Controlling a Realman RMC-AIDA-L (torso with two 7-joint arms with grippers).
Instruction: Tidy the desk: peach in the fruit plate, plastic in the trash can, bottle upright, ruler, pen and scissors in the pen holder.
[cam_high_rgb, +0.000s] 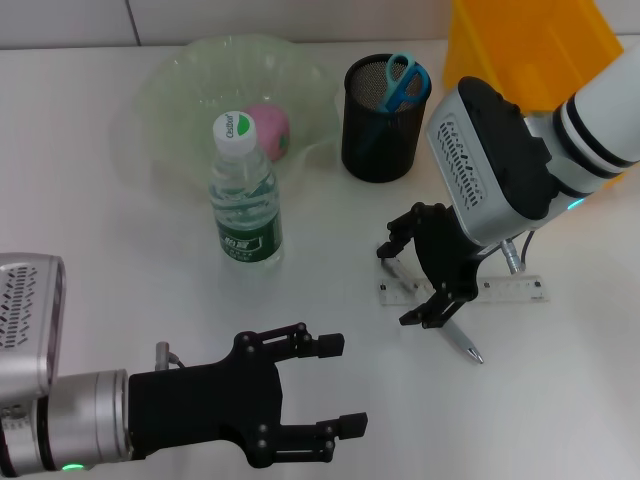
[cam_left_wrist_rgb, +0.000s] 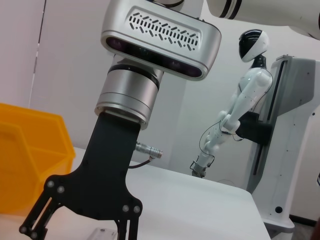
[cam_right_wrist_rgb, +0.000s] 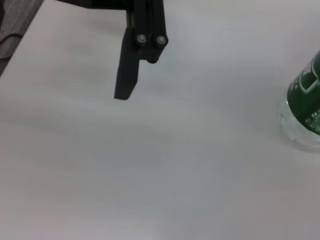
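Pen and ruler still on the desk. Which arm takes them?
Right. The right gripper hangs open directly over the pen and ruler, with the pen holder just beyond. The left gripper sits open at the near edge, farther from both.

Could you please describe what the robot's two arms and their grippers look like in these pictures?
Both arms end in a matte black linkage gripper with visible pivot screws: the left gripper and the right gripper. Behind each sits a silver wrist housing with rows of slotted vents. The right arm is white with black bands; small green lights glow on both wrists, each with a metal cable plug.
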